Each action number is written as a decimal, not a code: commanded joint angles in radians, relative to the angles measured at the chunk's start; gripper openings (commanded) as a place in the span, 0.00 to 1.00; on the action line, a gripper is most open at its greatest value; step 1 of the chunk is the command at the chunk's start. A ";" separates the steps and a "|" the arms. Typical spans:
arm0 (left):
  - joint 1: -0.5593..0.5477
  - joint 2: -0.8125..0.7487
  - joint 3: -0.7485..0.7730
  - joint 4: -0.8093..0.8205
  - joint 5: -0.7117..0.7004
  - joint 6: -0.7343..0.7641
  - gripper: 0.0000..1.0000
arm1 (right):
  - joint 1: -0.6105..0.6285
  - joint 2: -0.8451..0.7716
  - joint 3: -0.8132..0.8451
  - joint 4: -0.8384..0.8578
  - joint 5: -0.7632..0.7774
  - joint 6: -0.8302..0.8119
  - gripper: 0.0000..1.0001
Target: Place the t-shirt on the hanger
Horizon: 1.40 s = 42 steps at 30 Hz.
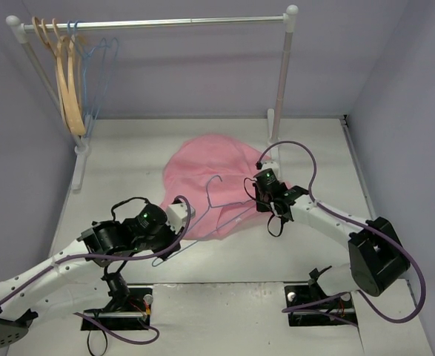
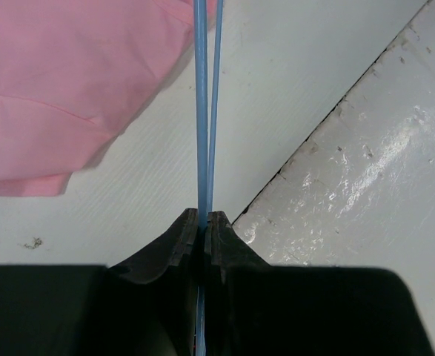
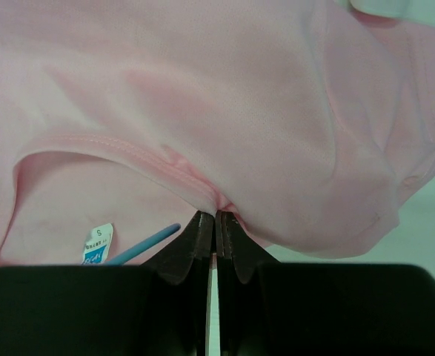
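Observation:
The pink t-shirt (image 1: 202, 174) lies crumpled on the table's middle. A light-blue wire hanger (image 1: 221, 211) lies across its near edge, hook up. My left gripper (image 1: 174, 216) is shut on the hanger's wire (image 2: 202, 111) at its left end. My right gripper (image 1: 256, 194) is shut on the t-shirt's neck edge (image 3: 165, 167). In the right wrist view the white label (image 3: 97, 245) shows inside the neck, with the hanger's blue tip (image 3: 147, 243) poking into the opening. A sleeve of the t-shirt (image 2: 61, 89) shows in the left wrist view.
A white clothes rail (image 1: 158, 24) stands at the back with tan wooden hangers (image 1: 69, 81) and more blue wire hangers (image 1: 98, 70) at its left end. Its right post (image 1: 280, 89) stands just behind the t-shirt. Grey walls close in both sides.

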 commanded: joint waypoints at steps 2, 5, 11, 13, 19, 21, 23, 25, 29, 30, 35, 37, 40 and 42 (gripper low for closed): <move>-0.004 0.024 0.013 0.050 0.010 0.027 0.00 | -0.012 -0.049 0.054 -0.001 0.040 -0.022 0.00; -0.004 0.039 0.013 0.046 0.003 0.028 0.00 | -0.018 -0.063 0.056 -0.005 0.040 -0.030 0.00; -0.004 0.065 0.015 0.065 -0.023 0.016 0.00 | -0.018 -0.094 0.071 -0.011 0.020 -0.047 0.00; -0.004 0.071 0.013 0.093 -0.017 0.005 0.00 | -0.018 -0.104 0.079 -0.015 0.007 -0.050 0.01; -0.008 0.085 0.016 0.200 0.009 -0.016 0.00 | -0.020 -0.140 0.109 -0.030 -0.033 -0.083 0.05; -0.022 0.091 0.016 0.254 0.016 -0.015 0.00 | -0.020 -0.153 0.123 -0.041 -0.043 -0.102 0.05; -0.042 0.100 0.009 0.315 0.012 -0.010 0.00 | -0.018 -0.167 0.148 -0.056 -0.046 -0.111 0.07; -0.059 0.110 -0.010 0.360 0.000 -0.009 0.00 | -0.017 -0.176 0.166 -0.070 -0.052 -0.129 0.08; -0.093 0.143 -0.047 0.491 0.021 0.004 0.00 | -0.017 -0.204 0.217 -0.082 -0.082 -0.151 0.07; -0.099 0.146 -0.053 0.510 0.030 0.010 0.00 | -0.015 -0.209 0.241 -0.081 -0.105 -0.157 0.07; -0.099 0.119 -0.082 0.596 0.055 0.053 0.00 | 0.005 -0.238 0.318 -0.082 -0.145 -0.235 0.07; -0.099 0.091 -0.080 0.608 0.040 0.071 0.00 | 0.008 -0.245 0.356 -0.090 -0.158 -0.251 0.07; -0.099 0.067 -0.065 0.633 -0.028 0.102 0.00 | 0.016 -0.252 0.407 -0.102 -0.220 -0.280 0.07; -0.099 0.059 -0.059 0.661 -0.052 0.119 0.00 | 0.035 -0.253 0.433 -0.105 -0.239 -0.300 0.06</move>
